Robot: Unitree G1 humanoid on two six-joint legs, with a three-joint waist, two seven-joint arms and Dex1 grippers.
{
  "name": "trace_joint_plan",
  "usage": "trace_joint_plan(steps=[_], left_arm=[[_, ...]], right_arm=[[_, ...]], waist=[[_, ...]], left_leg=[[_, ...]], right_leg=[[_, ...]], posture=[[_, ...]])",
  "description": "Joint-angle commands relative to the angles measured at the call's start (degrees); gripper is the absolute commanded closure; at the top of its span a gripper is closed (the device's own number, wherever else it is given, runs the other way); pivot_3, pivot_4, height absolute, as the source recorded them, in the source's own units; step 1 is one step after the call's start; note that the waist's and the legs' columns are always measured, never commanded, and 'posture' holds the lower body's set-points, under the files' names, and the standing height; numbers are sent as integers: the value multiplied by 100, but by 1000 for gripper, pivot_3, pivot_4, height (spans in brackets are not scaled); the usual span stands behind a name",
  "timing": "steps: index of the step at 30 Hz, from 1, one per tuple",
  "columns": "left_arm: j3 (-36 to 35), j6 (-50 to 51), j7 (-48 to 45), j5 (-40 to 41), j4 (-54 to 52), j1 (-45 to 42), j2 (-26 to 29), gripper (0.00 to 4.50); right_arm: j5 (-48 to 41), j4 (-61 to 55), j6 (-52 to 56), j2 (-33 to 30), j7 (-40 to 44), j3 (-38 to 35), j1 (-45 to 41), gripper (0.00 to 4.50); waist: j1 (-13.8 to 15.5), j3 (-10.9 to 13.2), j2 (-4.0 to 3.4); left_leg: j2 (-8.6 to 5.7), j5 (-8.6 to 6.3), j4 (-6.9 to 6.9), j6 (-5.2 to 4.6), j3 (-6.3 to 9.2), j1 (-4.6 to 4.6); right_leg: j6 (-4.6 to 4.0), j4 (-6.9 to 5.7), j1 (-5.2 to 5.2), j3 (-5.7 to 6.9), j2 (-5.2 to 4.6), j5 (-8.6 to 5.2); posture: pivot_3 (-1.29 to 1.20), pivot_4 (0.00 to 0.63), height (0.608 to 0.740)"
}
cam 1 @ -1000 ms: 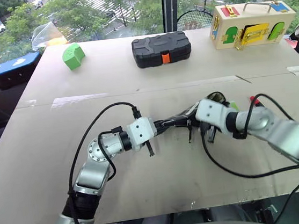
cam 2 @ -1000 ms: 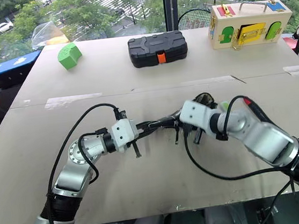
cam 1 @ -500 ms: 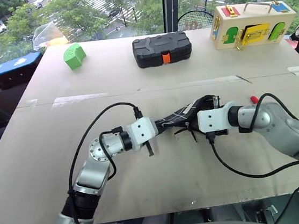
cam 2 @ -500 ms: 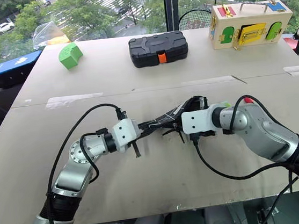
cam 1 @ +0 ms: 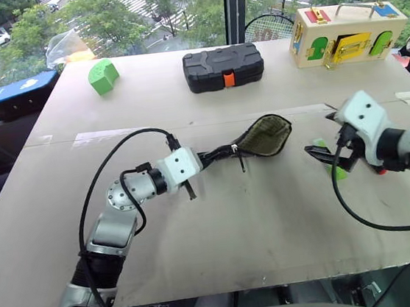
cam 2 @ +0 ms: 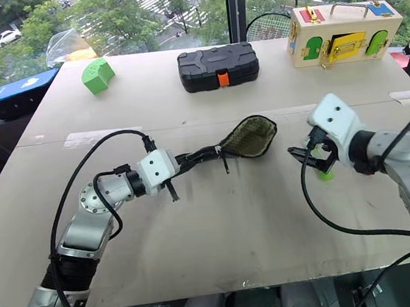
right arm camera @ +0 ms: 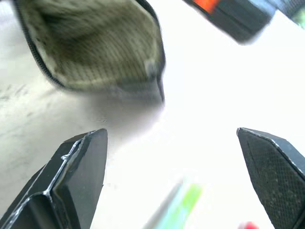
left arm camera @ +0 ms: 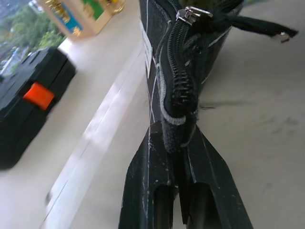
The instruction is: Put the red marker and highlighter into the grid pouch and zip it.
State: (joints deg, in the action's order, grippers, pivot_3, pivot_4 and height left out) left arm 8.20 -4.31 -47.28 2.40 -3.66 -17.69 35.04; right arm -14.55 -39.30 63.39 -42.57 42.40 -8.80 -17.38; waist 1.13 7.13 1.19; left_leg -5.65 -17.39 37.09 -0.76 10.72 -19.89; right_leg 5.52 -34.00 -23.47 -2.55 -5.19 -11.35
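Grid pouch (cam 1: 262, 136), mouth agape, end pinched in closed left pincer (left arm camera: 177, 143). Right pincer (cam 2: 311, 158) spread wide, empty, above highlighter (cam 2: 327, 175) at pouch's 3 o'clock.

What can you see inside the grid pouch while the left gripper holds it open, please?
Inside the grid pouch, clamped by the left gripper, olive mesh lining shows and no pen. Its deeper end is hidden by its own fabric. The highlighter lies on the table beneath the open right gripper.
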Motion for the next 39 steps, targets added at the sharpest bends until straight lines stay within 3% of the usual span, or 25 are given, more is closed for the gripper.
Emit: trace_joint_plan(steps=[1, 7, 12, 16, 22, 24, 30, 34, 39], left_arm=[[-134, -57, 78, -17, -33, -35, 29, 4500], [-105, -65, 128, -41, 21, -108, -44, 4500], [-27, -214, 55, -72, 22, -159, -52, 4500], [31, -319, 24, -129, -3, -142, -49, 4500], [77, -334, 11, -101, 9, -138, -100, 4500], [81, -347, 5, -102, 31, -144, -104, 4500], [132, -486, -25, -176, 162, -254, -114, 4500], [207, -775, -51, -283, 338, -374, -157, 4500], [339, -1170, -22, -428, 407, -472, -221, 4500]], right_arm=[[-211, -573, 1569, 613, -651, -744, -124, 70], [151, -419, 2651, 1547, -1773, -530, 188, 70], [532, 352, 2055, 1989, -2505, -361, 471, 70], [489, 441, 1689, 2067, -2561, -368, 685, 1275], [372, 308, 1206, 1778, -2369, -305, 940, 3773], [250, 165, 1144, 1594, -2188, -360, 1033, 3773], [-945, -927, 1062, -332, -292, -1040, 1437, 3770], [-1901, -968, 1581, -1207, 435, -1089, 580, 3770], [-2367, -457, 1961, -1324, 407, -28, -825, 3770]], waist=[[-3, -1, 1], [-12, -2, 1], [-20, -1, -2], [-34, 0, -7], [-32, -1, -7], [-33, 0, -7], [-31, 4, -16], [-52, 5, -17], [-14, 5, -8]], left_leg=[[0, 0, 1, 0, -1, 0], [-4, 0, 2, 0, -6, 0], [-7, 0, 4, 0, -10, 1], [-8, 0, 3, 0, -21, 2], [-8, 0, 4, 0, -20, 2], [-8, 0, 4, 0, -20, 2], [-7, 0, 6, -1, -23, 2], [-1, 0, 13, -2, -35, 12], [5, -1, 15, -3, -28, 11]], right_leg=[[0, -1, 0, 0, 0, 0], [-2, -7, -2, 1, -1, 1], [-1, -9, -3, -4, -4, 1], [-1, -10, -4, -1, -3, 1], [-1, -10, -2, -2, -2, 1], [-1, -10, -2, -2, -1, 1], [1, -5, 2, 2, -1, 1], [5, -3, 21, 0, 5, 3], [4, 8, 33, 12, 5, 3]], posture=[[0, 150, 740], [0, 150, 740], [0, 150, 740], [0, 150, 740], [0, 150, 740], [0, 150, 740], [0, 150, 740], [0, 150, 740], [0, 150, 740]])
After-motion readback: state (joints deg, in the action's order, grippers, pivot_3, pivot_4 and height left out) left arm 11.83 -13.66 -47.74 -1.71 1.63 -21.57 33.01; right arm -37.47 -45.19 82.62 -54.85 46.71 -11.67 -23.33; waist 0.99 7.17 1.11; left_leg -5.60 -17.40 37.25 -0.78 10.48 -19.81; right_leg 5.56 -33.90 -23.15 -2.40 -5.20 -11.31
